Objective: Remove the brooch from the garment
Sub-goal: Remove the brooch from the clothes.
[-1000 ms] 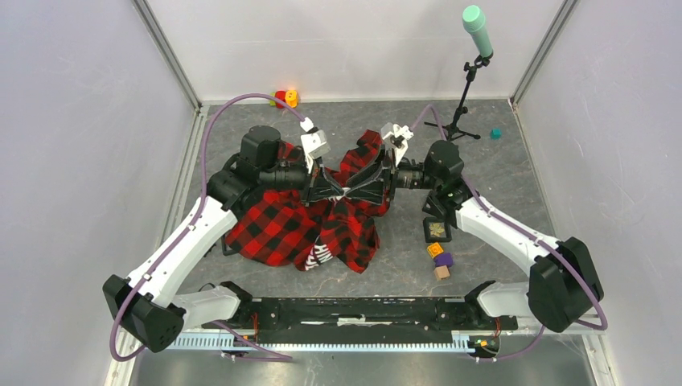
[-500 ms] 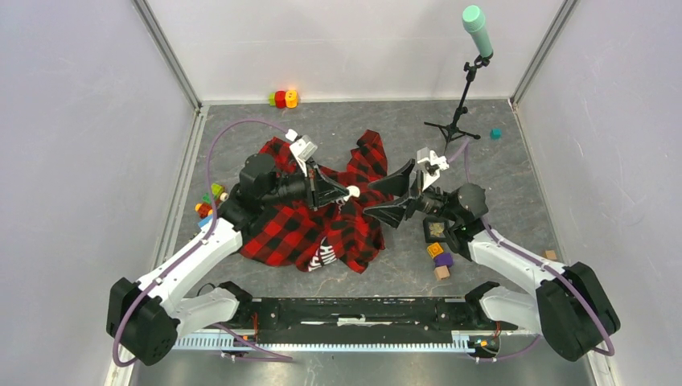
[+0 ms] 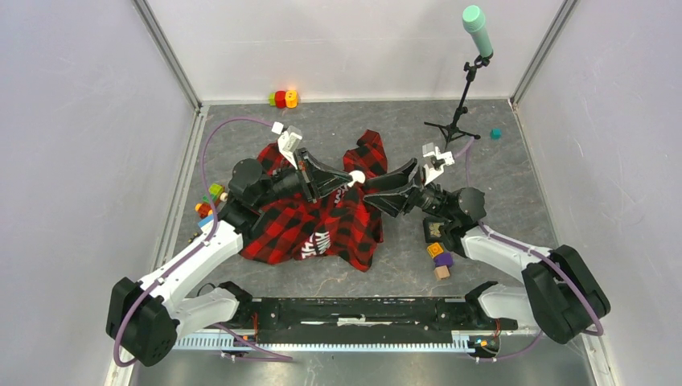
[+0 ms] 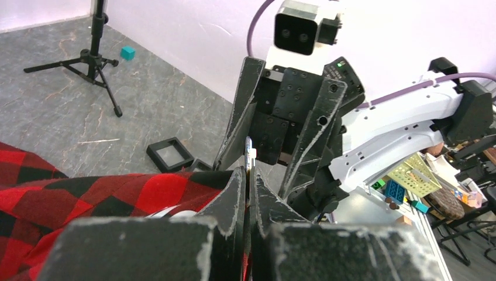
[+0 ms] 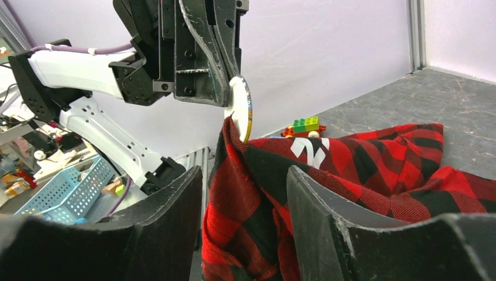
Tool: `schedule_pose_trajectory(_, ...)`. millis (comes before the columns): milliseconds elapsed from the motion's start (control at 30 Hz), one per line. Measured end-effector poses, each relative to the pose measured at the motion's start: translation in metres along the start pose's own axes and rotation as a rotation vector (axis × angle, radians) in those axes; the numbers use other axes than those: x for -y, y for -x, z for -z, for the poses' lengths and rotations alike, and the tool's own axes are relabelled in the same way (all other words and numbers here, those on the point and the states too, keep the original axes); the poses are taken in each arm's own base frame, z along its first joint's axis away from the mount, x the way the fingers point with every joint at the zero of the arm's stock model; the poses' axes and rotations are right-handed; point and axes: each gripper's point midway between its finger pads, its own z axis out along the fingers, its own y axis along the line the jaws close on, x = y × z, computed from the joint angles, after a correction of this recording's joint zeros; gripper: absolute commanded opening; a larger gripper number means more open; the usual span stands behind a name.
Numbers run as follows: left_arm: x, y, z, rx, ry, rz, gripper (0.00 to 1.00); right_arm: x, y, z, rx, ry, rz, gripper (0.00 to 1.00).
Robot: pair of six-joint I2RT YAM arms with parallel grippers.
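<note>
Seemingly midway: left gripper (image 3: 348,178) clamped on the white brooch (image 5: 241,108), which looks not yet free of the checked garment (image 3: 322,229) tented up at the middle of the table (image 3: 507,173), while right gripper (image 5: 243,175) hovers facing it, jaws apart.

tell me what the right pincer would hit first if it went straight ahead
Most likely the lifted flannel shirt hanging under the brooch in the left pincer; depth is unclear.
</note>
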Motion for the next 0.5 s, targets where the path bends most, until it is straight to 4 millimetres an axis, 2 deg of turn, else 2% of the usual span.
schedule_pose_trajectory(233, 0.008, 0.003, -0.001, 0.005, -0.038, 0.009, 0.02, -0.007, 0.007, -0.01, 0.031, 0.048, -0.035, 0.46)
schedule_pose_trajectory(300, 0.009, 0.002, -0.002, -0.001, -0.048, 0.012, 0.02, -0.009, 0.01, -0.013, 0.039, 0.065, -0.034, 0.35)
schedule_pose_trajectory(400, 0.01, 0.0, -0.002, -0.012, -0.059, 0.02, 0.02, -0.014, 0.016, -0.02, 0.052, 0.09, -0.035, 0.04)
schedule_pose_trajectory(433, 0.01, -0.001, -0.002, -0.018, -0.065, 0.023, 0.02, -0.014, 0.017, -0.021, 0.055, 0.095, -0.033, 0.0)
schedule_pose_trajectory(500, 0.011, -0.001, -0.002, -0.018, -0.069, 0.02, 0.06, -0.015, 0.017, -0.023, 0.05, 0.104, -0.047, 0.0)
